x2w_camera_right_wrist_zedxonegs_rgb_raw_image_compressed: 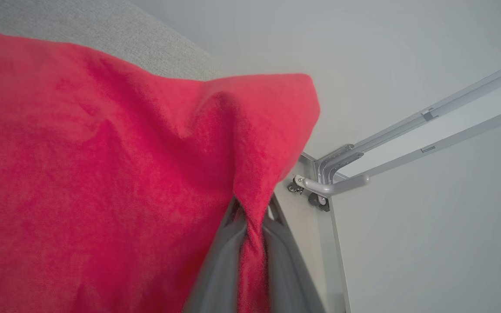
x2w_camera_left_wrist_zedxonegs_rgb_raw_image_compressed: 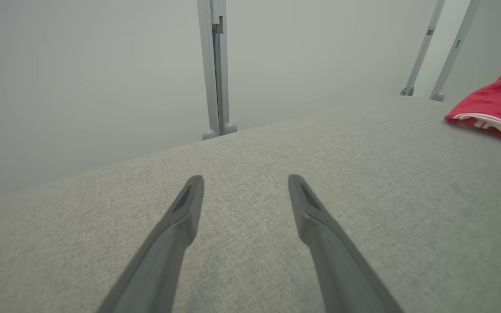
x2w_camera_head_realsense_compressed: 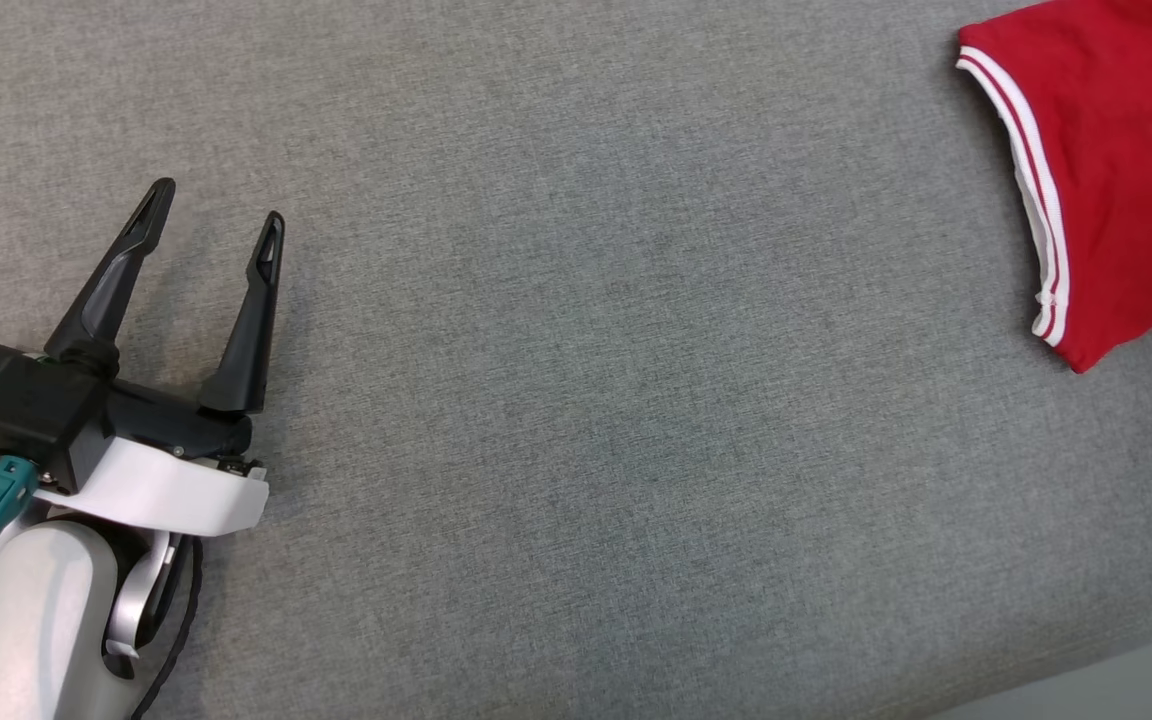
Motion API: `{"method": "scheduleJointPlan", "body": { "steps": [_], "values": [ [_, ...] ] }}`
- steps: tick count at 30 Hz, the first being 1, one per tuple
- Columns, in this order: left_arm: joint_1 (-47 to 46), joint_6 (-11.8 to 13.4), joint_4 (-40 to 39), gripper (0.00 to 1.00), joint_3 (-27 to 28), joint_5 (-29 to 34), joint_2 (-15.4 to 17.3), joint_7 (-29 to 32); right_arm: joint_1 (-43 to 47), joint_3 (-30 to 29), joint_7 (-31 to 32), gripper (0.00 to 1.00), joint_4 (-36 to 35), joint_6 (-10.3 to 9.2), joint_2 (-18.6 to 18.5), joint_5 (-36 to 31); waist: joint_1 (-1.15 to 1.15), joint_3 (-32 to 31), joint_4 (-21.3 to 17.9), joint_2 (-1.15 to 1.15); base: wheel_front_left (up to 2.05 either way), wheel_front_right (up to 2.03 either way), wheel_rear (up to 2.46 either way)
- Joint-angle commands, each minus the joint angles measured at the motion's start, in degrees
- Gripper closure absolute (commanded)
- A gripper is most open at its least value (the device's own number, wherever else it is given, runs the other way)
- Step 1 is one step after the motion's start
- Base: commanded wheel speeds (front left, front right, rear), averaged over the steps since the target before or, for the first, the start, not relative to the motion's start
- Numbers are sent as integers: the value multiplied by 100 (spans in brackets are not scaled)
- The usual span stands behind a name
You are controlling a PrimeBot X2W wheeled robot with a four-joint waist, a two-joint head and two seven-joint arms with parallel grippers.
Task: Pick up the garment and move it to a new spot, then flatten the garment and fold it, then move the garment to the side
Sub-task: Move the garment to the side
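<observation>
The garment [x2w_camera_head_realsense_compressed: 1116, 160] is a red shirt with white striped trim, lying at the upper right edge of the head view on the grey surface. In the left wrist view the garment [x2w_camera_left_wrist_zedxonegs_rgb_raw_image_compressed: 498, 106] shows at the far right. My left gripper [x2w_camera_head_realsense_compressed: 216, 215] hovers open over bare fabric at the lower left, far from the shirt; its fingers [x2w_camera_left_wrist_zedxonegs_rgb_raw_image_compressed: 176, 226] stand wide apart with nothing between them. In the right wrist view my right gripper [x2w_camera_right_wrist_zedxonegs_rgb_raw_image_compressed: 250, 213] is shut on a pinched fold of the garment [x2w_camera_right_wrist_zedxonegs_rgb_raw_image_compressed: 102, 165], which drapes to the left.
A grey fabric-covered table [x2w_camera_head_realsense_compressed: 586, 400] spans the head view, its front edge at the lower right corner. Beyond the far edge stand grey metal frame posts [x2w_camera_left_wrist_zedxonegs_rgb_raw_image_compressed: 215, 69] and a plain pale wall [x2w_camera_right_wrist_zedxonegs_rgb_raw_image_compressed: 407, 65].
</observation>
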Motion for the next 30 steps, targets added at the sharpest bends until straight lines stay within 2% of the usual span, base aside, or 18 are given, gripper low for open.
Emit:
{"method": "scheduleJointPlan", "body": {
  "steps": [1, 3, 4, 5, 11, 14, 17, 24, 25, 27, 30],
  "values": [
    [-102, 20, 17, 0, -4, -14, 19, -41, -9, -143, 2, 63, 118, -2, 77, -33, 0, 0, 42, 0, 0, 0, 0],
    [-98, 37, 34, 0, -24, -14, -5, -64, 37, -262, -8, 20, 186, -2, 190, -21, 0, -3, 80, 0, 0, 0, 0],
    [-94, 46, 40, 0, -30, -12, -8, -79, 56, -311, 4, 7, 231, -2, 228, -11, 0, 1, 93, 0, 0, 0, 0],
    [-90, 50, 50, 0, -37, -8, -18, -85, 65, -365, -11, 0, 240, -2, 249, -46, 0, 5, 105, 0, 0, 0, 0],
    [-25, 87, 120, 0, -93, -1, -42, -125, 193, -849, -170, 0, 342, -2, 464, 45, 0, -84, 156, 0, 0, 0, 0],
    [61, 122, 183, 0, -94, -36, -82, -176, 363, -1240, -271, 0, 177, -2, 639, 59, 0, -250, 166, 0, 0, 0, 0],
    [188, 168, 260, 0, -75, -95, -131, -242, 636, -1728, -317, 0, -145, -2, 963, 155, 0, -471, 175, 0, 0, 0, 0],
    [427, 259, 376, 0, -56, -259, -253, -329, 1671, -2642, -317, 0, -1744, -2, 1978, 71, 0, -949, 286, 0, 0, 0, 0],
    [495, 292, 399, 0, -47, -287, -278, -353, 1969, -2743, -317, 0, -2124, -2, 2268, 39, 0, -1059, 351, 0, 0, 0, 0],
    [530, 304, 419, 0, -52, -294, -298, -362, 2127, -2787, -316, 0, -2270, -2, 2374, -9, 0, -1118, 388, 0, 0, 0, 0],
    [597, 347, 480, 0, -32, -357, -348, -414, 2474, -2787, -315, 0, -2647, -2, 2721, -35, 0, -1299, 496, 0, 0, 0, 0]
  ]
}}
